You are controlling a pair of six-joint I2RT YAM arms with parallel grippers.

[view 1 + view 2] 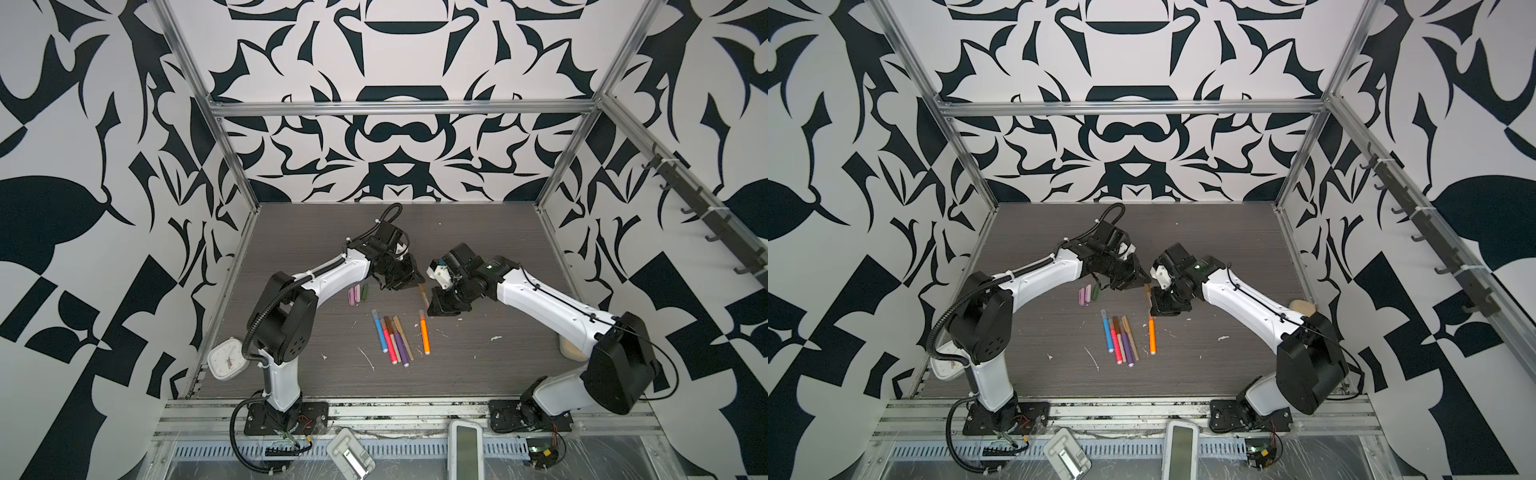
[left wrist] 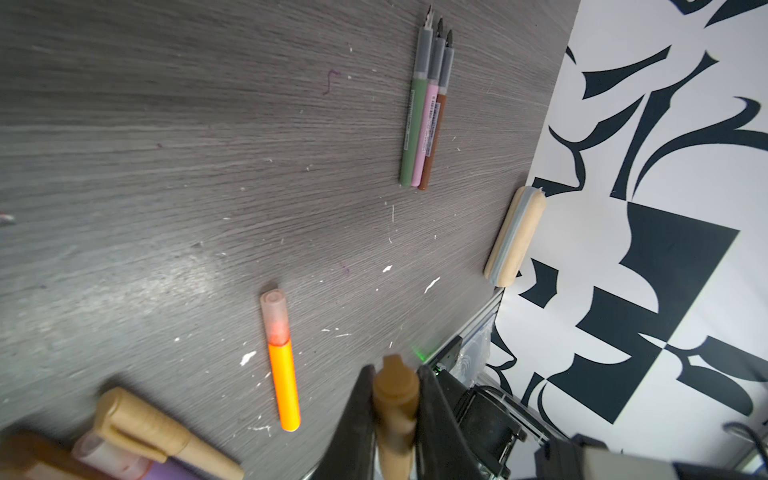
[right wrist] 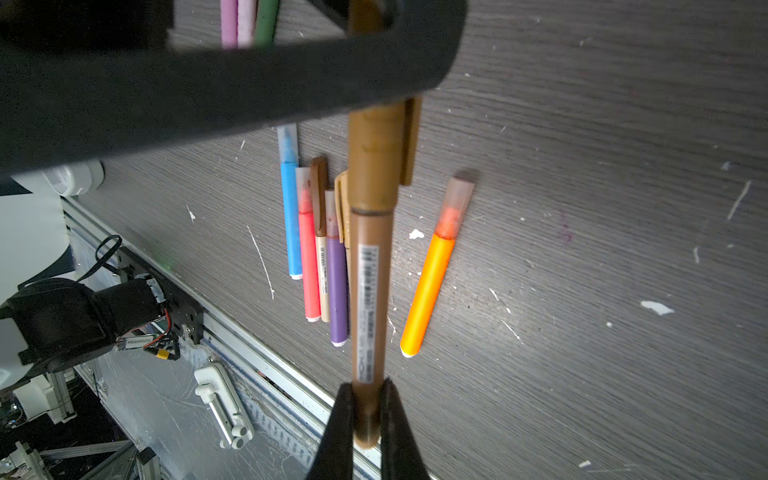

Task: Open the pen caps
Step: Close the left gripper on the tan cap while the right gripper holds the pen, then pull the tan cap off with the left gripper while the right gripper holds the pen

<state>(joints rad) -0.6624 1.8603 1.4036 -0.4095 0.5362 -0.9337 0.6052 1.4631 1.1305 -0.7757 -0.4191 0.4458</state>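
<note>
A tan-brown pen [image 3: 370, 291] hangs above the table between my two grippers, small in both top views [image 1: 423, 293] [image 1: 1147, 293]. My left gripper [image 2: 395, 374] is shut on its clip cap [image 2: 395, 388] [image 3: 374, 153]. My right gripper [image 3: 368, 388] is shut on the barrel's far end. Below lie several capped pens [image 1: 392, 338] [image 3: 316, 241] in a row, with an orange pen [image 1: 424, 336] [image 2: 282, 365] apart. Three loose caps [image 1: 357, 294] [image 1: 1088, 294], pink, pale pink and green, lie beside my left gripper [image 1: 409, 279]. Three uncapped pens [image 2: 424, 116] lie together.
A beige rounded block [image 2: 515, 237] [image 1: 1302, 308] rests by the right wall. A white clock [image 1: 224, 357] leans at the table's front left corner behind the left arm. White flecks [image 3: 656, 307] dot the grey wood table [image 1: 478, 257].
</note>
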